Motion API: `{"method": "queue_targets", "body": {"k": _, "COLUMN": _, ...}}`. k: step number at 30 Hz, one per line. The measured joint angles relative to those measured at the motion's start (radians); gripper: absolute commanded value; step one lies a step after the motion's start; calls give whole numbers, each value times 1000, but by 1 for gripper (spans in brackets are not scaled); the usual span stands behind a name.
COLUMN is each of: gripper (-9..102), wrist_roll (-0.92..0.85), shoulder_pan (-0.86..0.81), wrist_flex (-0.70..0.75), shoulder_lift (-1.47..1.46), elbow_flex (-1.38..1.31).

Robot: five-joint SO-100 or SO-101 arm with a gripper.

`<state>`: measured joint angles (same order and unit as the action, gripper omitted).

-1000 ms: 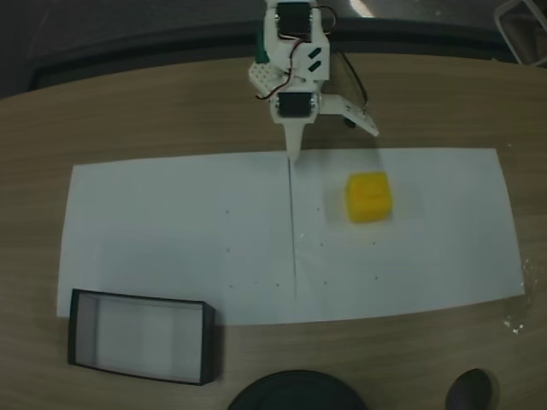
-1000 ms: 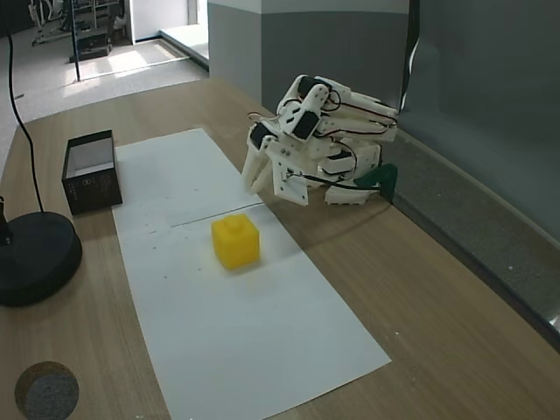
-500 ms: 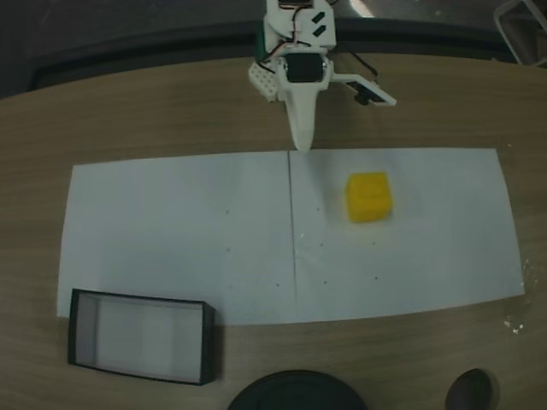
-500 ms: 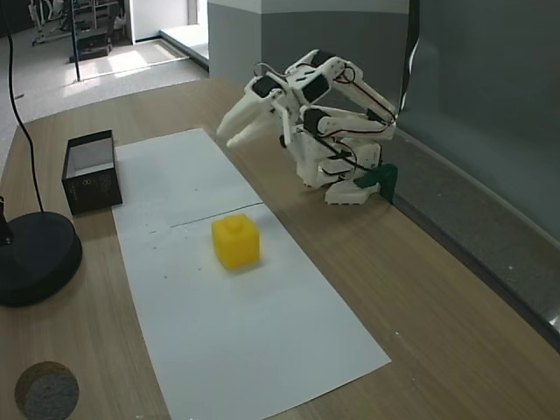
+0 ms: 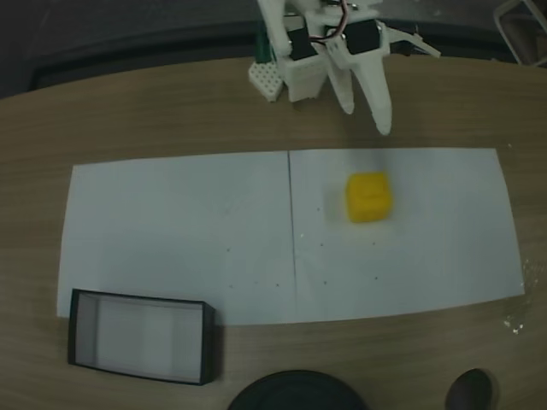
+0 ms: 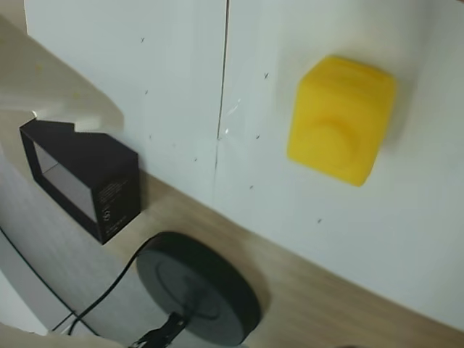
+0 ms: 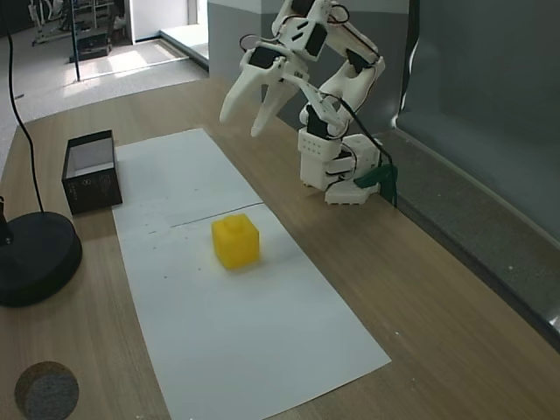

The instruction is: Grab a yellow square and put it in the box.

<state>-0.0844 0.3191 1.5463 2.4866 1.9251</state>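
Observation:
The yellow square [image 5: 368, 197] is a small cube with a bumpy top, resting on the white paper sheet [image 5: 188, 231] right of its centre line. It also appears on the sheet [image 7: 236, 241] and close up in the wrist view [image 6: 342, 119]. My gripper [image 5: 366, 115] hangs in the air just behind the cube, raised well above the table [image 7: 241, 122], open with nothing between its fingers. The box [image 5: 141, 336], a shallow black-walled tray with a pale bottom, sits off the sheet's front left corner and is empty [image 7: 90, 171] [image 6: 80, 177].
A black round base [image 5: 295, 393] with a cable stands at the table's front edge [image 7: 31, 258] [image 6: 196, 286]. A small round hole in the table top lies to its right [image 7: 45, 391]. The arm's base [image 7: 337, 171] is mounted at the back edge.
The arm has lifted from its folded, low pose and swung right in the top-down fixed view, bringing the gripper high behind the cube. Cube and box have not moved.

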Motion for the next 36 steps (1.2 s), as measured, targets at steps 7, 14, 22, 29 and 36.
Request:
{"method": "queue_targets", "body": {"k": 7, "gripper": 29, "wrist_roll": 21, "shoulder_pan": 87, "wrist_flex": 20, "shoulder_lift": -439, "elbow_flex": -84}}
{"method": "queue_targets", "body": {"k": 14, "gripper": 34, "wrist_roll": 67, "shoulder_pan": 138, "wrist_flex": -29, "shoulder_lift": -581, "elbow_flex": -84}}
{"method": "queue_targets", "body": {"k": 22, "gripper": 36, "wrist_roll": 69, "shoulder_pan": 133, "wrist_flex": -34, "shoulder_lift": -603, "elbow_flex": -84}}
{"method": "queue_targets", "body": {"k": 29, "gripper": 36, "wrist_roll": 69, "shoulder_pan": 118, "wrist_flex": -138, "shoulder_lift": -603, "elbow_flex": 5}}
{"method": "queue_targets", "body": {"k": 36, "gripper": 36, "wrist_roll": 69, "shoulder_pan": 124, "wrist_flex": -233, "shoulder_lift": -604, "elbow_flex": 83}}
